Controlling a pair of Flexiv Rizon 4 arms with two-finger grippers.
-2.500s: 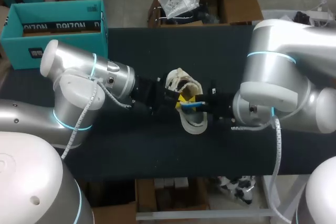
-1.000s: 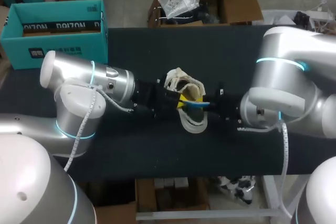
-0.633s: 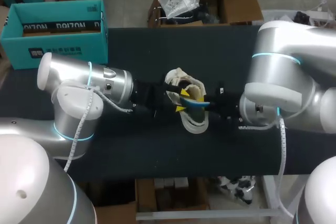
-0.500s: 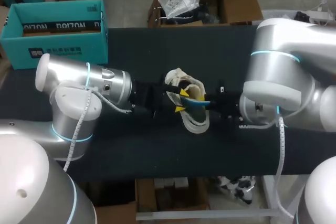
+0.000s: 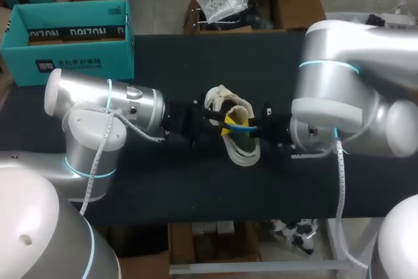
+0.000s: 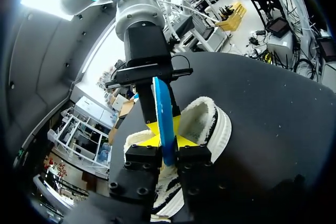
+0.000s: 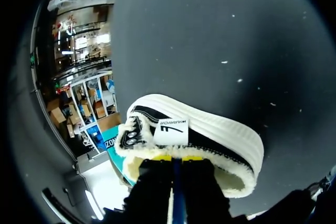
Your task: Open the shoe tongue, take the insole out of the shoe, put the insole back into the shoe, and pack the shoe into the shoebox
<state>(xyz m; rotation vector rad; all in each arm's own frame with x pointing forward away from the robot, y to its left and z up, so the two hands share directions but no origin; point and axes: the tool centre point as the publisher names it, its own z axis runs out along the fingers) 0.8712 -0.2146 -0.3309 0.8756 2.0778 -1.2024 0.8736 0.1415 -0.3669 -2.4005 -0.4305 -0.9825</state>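
A white shoe [image 5: 240,149] with a fleecy lining lies in the middle of the black table, also seen in the left wrist view [image 6: 212,124] and the right wrist view [image 7: 210,132]. A thin blue insole [image 5: 244,129] stands on edge over the shoe's opening. My left gripper [image 5: 228,123] comes in from the left, and its yellow tips [image 6: 167,141] are closing on the near end of the insole [image 6: 164,111]. My right gripper [image 5: 257,130] faces it from the right, shut on the other end, with the insole [image 7: 176,174] between its fingers [image 7: 177,158]. The teal shoebox [image 5: 65,37] stands open at the back left.
Both arms lie low over the table [image 5: 196,187], meeting above the shoe. Bare black tabletop stretches in front of the shoe and behind it.
My left gripper's yellow tips stood apart half a second ago and are closing on the insole. My right arm's elbow has swung left while its gripper stayed at the shoe.
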